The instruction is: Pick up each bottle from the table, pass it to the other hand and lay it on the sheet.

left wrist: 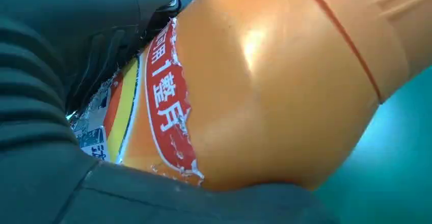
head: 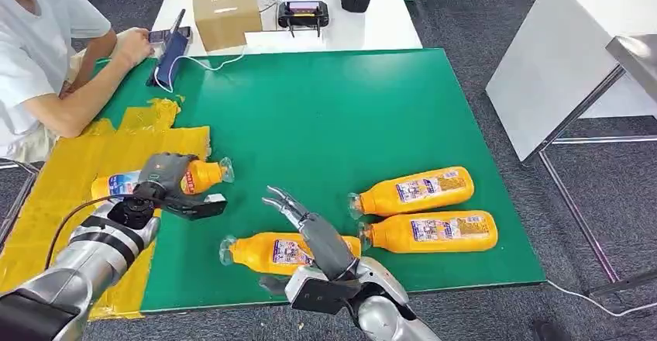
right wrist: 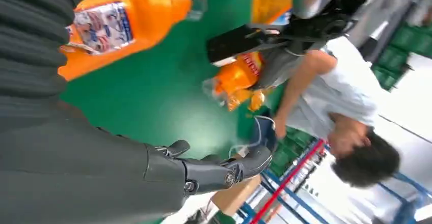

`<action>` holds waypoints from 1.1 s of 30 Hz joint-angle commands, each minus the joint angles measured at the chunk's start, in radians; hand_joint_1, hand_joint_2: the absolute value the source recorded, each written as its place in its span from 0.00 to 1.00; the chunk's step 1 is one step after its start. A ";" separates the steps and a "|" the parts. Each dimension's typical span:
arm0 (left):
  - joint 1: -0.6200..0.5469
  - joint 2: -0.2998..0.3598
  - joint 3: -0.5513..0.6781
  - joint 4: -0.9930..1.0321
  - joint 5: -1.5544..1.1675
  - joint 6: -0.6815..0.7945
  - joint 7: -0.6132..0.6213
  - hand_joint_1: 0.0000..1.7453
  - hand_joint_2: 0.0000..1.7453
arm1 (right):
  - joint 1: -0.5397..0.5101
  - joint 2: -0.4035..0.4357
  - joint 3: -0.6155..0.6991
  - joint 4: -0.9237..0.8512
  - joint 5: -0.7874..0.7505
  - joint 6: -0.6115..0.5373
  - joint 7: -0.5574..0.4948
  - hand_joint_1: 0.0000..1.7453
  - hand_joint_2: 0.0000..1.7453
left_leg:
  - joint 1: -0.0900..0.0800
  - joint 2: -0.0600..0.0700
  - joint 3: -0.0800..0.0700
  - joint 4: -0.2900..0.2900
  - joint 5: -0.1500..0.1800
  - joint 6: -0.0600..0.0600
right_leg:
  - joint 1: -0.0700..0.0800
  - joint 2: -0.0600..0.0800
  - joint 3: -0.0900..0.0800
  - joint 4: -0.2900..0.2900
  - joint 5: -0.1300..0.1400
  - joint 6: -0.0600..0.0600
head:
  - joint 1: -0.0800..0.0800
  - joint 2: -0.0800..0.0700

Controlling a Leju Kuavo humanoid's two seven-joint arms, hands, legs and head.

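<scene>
the left robot hand (head: 166, 182) grasps a bottle (head: 203, 176) over the edge of the yellow sheet (head: 77, 174), its long axis crosswise, cap toward the green mat. the right robot hand (head: 310, 229) hovers released above the next bottle (head: 267, 252) on the bench, nearer to it.

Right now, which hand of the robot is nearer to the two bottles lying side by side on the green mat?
Right. The right hand hovers open just beside the pair of bottles; the left hand is further away, holding a bottle at the yellow sheet.
</scene>
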 commanded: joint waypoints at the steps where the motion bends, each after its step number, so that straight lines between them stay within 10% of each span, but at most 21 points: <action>1: -0.074 0.000 -0.061 0.139 -0.005 -0.010 0.002 1.00 1.00 | -0.055 -0.025 0.045 0.106 -0.001 0.003 0.004 0.00 1.00 | 0.003 -0.003 0.006 0.001 -0.003 -0.002 | 0.001 0.007 0.007 0.000 -0.003 -0.002 | 0.000 0.000; 10: -0.066 -0.017 -0.070 0.187 0.014 -0.050 0.045 1.00 1.00 | -0.090 -0.018 0.069 0.165 0.013 0.014 0.021 0.00 1.00 | 0.002 -0.002 0.007 0.000 -0.003 -0.002 | 0.000 0.010 0.008 -0.001 -0.002 -0.002 | 0.000 0.000; 11: -0.065 -0.023 -0.053 0.189 0.029 -0.056 0.036 0.78 1.00 | -0.091 -0.018 0.070 0.167 0.013 0.015 0.021 0.00 1.00 | 0.001 -0.002 0.004 -0.001 -0.001 -0.001 | 0.000 0.006 0.005 -0.001 -0.001 -0.001 | 0.000 0.000; 12: -0.062 -0.032 -0.022 0.188 0.059 -0.071 0.004 0.06 1.00 | -0.094 -0.021 0.072 0.176 0.020 0.009 0.025 0.00 1.00 | 0.002 -0.003 0.006 0.000 -0.002 -0.001 | 0.000 0.007 0.006 -0.001 -0.002 -0.002 | 0.000 0.000; 13: -0.060 -0.032 -0.020 0.187 0.058 -0.069 0.000 0.00 1.00 | -0.097 -0.023 0.074 0.180 0.028 0.005 0.029 0.00 1.00 | 0.002 -0.003 0.007 0.000 -0.003 -0.002 | 0.000 0.008 0.008 -0.001 -0.002 -0.002 | 0.000 0.000; 33: 0.058 -0.066 0.300 -0.125 0.281 0.305 -0.182 0.00 1.00 | -0.077 -0.065 0.094 0.233 0.408 -0.117 0.198 0.00 1.00 | 0.002 -0.005 0.007 0.000 -0.003 -0.001 | 0.000 0.006 0.008 -0.001 -0.003 -0.002 | 0.000 0.000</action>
